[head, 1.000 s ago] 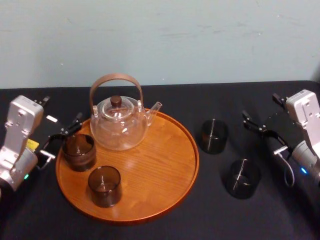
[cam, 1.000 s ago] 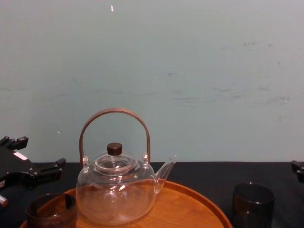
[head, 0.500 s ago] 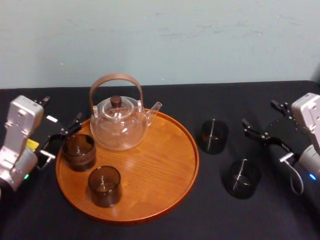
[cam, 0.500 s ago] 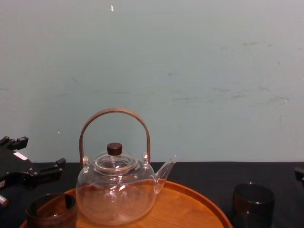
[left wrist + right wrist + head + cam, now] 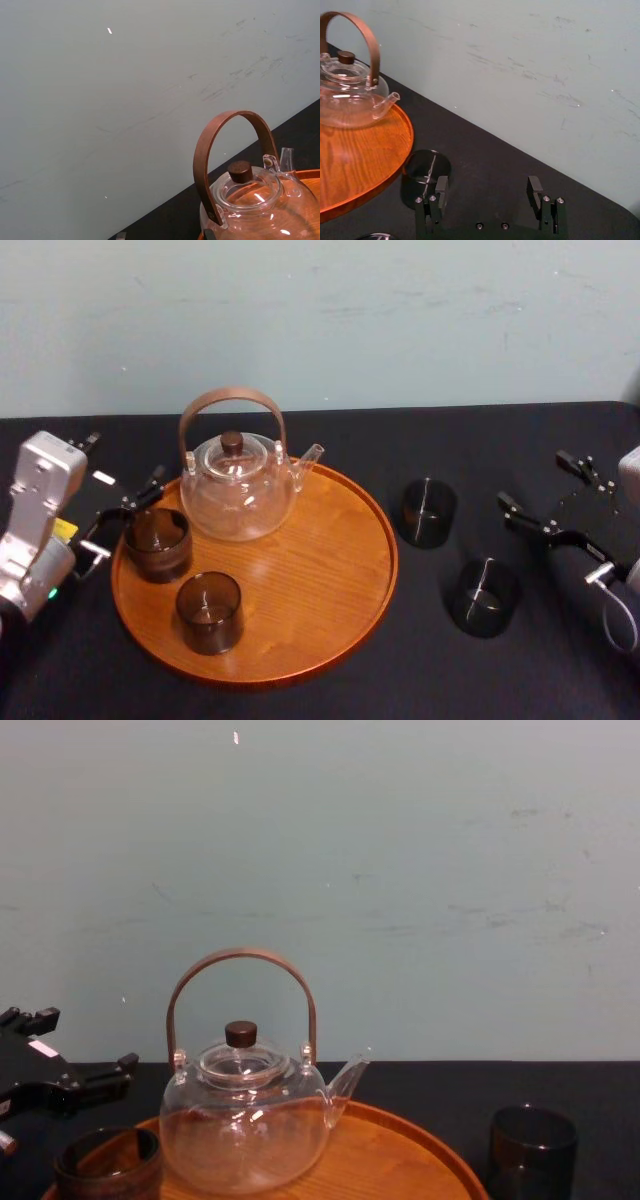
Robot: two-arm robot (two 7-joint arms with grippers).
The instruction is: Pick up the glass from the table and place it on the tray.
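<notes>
1. table (image 5: 300, 430): matte black top, everything sits on it.
2. tray (image 5: 320, 560): round, wooden, low rim, left of table centre.
3. teapot (image 5: 238, 495): clear glass, brown hoop handle, dark lid knob. Upright at the tray's back-left, spout pointing to the right.
4. right gripper (image 5: 535, 480): over the table's right side, fingers spread wide with nothing between them. It is right of both table glasses and touches neither.
5. left gripper (image 5: 124, 462): just off the tray's left rim, fingers apart and empty. Close to the rear tray glass (image 5: 158, 543); contact can't be judged.
6. far glass (image 5: 429, 511): dark, upright on the table just right of the tray rim, not on the tray.
7. near glass (image 5: 484, 597): dark, upright on the table, closer to the robot and further right than the far glass. It is the one nearer the right gripper.
8. rear tray glass sits upright at the tray's left edge, beside the teapot. front tray glass (image 5: 210, 612) is upright just in front of it.
</notes>
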